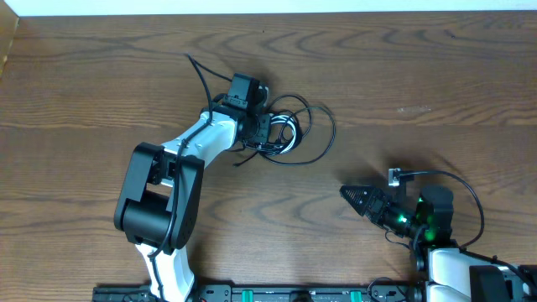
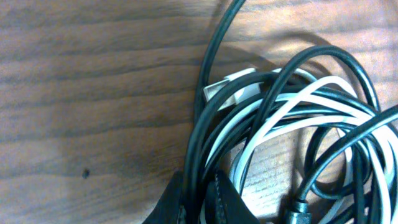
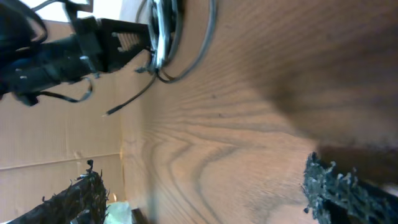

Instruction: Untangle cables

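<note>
The cables (image 1: 292, 131) lie as a small looped bundle on the wooden table, right of centre at the back. One black strand (image 1: 200, 71) trails off toward the lower left. My left gripper (image 1: 273, 131) sits at the bundle's left edge. In the left wrist view its two fingers (image 2: 200, 198) are shut on black cords of the bundle (image 2: 292, 130). A white cord (image 2: 273, 118) with a pale plug (image 2: 229, 87) loops through the black ones. My right gripper (image 1: 347, 194) rests apart, below and right of the bundle. It is open (image 3: 205, 193) with only bare table between its fingers. The bundle (image 3: 165, 37) shows far off in the right wrist view.
Thick black wires (image 1: 470, 197) curl round the right arm's base at the lower right. A dark rail (image 1: 252, 294) runs along the table's front edge. A cardboard wall (image 1: 7, 42) stands at the left edge. A small dark speck (image 2: 86, 173) marks the wood.
</note>
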Available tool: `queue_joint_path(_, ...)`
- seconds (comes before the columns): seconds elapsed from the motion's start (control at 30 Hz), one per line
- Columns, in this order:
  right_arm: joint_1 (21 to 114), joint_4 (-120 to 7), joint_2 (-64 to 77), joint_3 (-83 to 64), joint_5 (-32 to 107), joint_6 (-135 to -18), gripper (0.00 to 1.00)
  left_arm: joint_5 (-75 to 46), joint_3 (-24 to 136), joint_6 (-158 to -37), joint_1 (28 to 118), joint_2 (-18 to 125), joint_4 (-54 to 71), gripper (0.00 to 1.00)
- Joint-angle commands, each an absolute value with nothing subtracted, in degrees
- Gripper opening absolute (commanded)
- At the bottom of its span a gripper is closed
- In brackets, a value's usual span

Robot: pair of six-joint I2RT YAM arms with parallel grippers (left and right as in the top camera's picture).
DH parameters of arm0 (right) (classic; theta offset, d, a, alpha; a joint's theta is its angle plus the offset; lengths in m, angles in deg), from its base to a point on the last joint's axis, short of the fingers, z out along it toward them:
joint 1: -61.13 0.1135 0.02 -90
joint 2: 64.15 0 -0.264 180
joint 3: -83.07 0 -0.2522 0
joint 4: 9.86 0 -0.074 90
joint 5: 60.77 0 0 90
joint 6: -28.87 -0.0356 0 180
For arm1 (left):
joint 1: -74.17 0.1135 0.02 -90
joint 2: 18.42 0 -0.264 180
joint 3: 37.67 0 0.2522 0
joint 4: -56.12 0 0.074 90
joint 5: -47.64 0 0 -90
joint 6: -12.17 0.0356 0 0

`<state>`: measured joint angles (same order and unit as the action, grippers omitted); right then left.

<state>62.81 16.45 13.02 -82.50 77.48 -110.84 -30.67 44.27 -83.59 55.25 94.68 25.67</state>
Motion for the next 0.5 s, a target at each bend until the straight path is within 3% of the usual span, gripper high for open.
queue_joint_path(0.0,62.74,14.05,12.97,-82.39,76.10,-108.59,0.99,-31.48,43.90,-97.42,55.23,97.31,24.51,0.07)
queue_joint_path(0.3,62.74,18.09,12.95,-82.39,85.06,-108.17,0.99,-30.65,43.93,-126.32,55.21,95.36,19.29,0.08)
queue_joint_path(0.47,62.74,27.29,12.95,-82.37,89.57,-108.22,0.94,-20.60,43.93,-126.30,55.21,93.74,17.17,0.08)
